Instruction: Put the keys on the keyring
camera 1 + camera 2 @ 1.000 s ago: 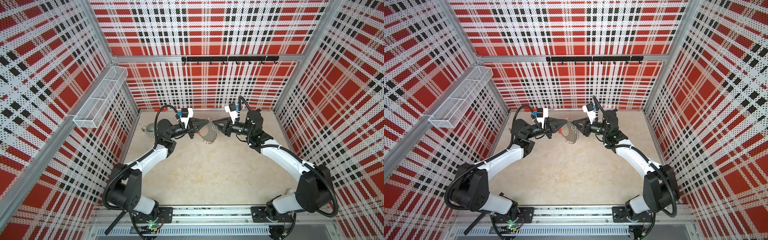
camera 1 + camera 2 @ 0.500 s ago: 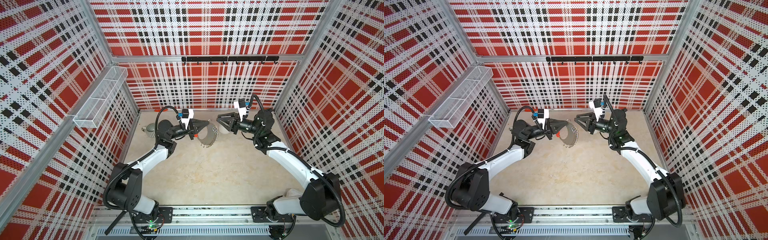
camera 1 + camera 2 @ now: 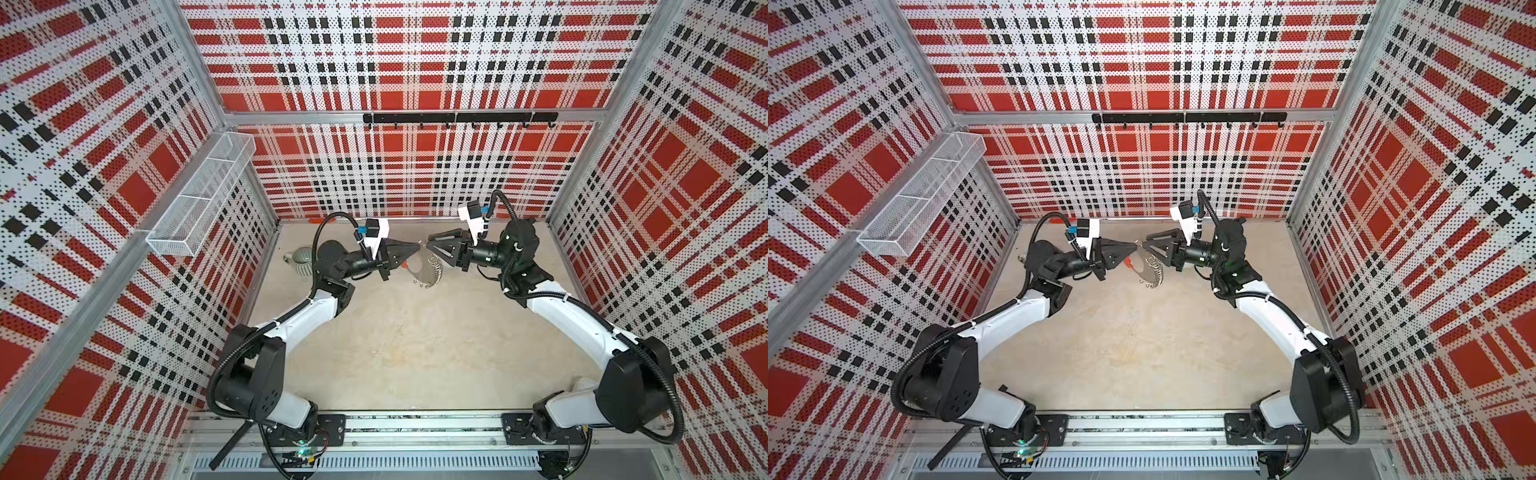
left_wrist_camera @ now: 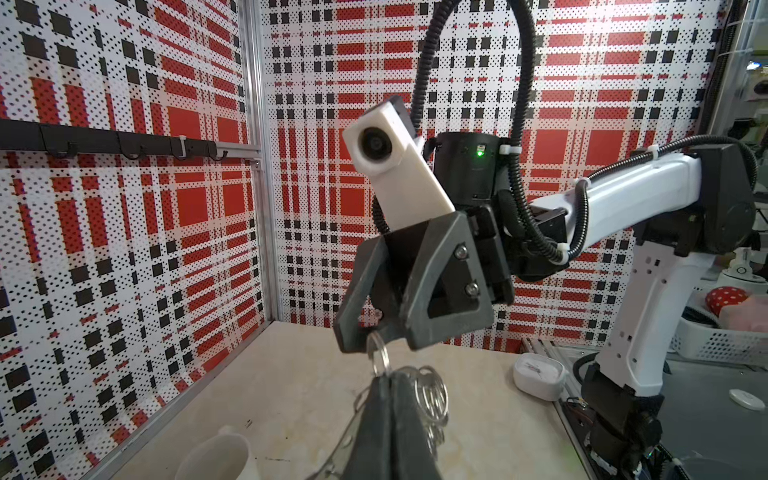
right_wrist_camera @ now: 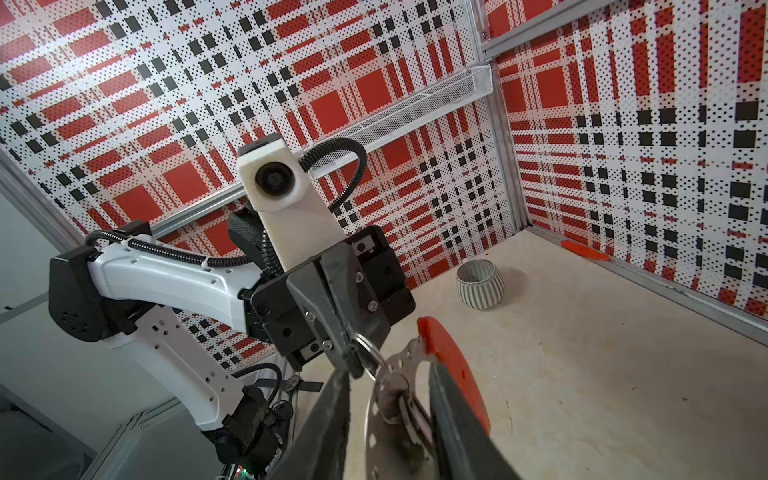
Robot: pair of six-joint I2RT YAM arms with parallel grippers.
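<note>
The keyring (image 3: 424,271) (image 3: 1148,269), a flat grey hoop fringed with small wire rings, hangs in mid-air at the back of the table. Its red-orange section (image 5: 453,368) faces the right wrist camera. My left gripper (image 3: 417,246) (image 4: 388,378) is shut on one small silver wire ring (image 4: 377,353) at the hoop's top. My right gripper (image 3: 429,246) (image 5: 390,401) faces it, open, its fingers on either side of the hoop's upper edge. Between them a small silvery disc with a dark tag, seemingly the keys (image 5: 409,413), lies against the hoop.
A ribbed grey cup (image 3: 301,260) (image 5: 480,284) stands at the back left, behind the left arm. A small red-orange strip (image 5: 584,250) lies along the back wall. A wire basket (image 3: 203,195) hangs on the left wall, a hook rail (image 3: 457,118) on the back wall.
The right gripper let go and drew back to the right with its jaws opening, then came back to the keyring. The left gripper kept its hold, and the hoop swung a little.
</note>
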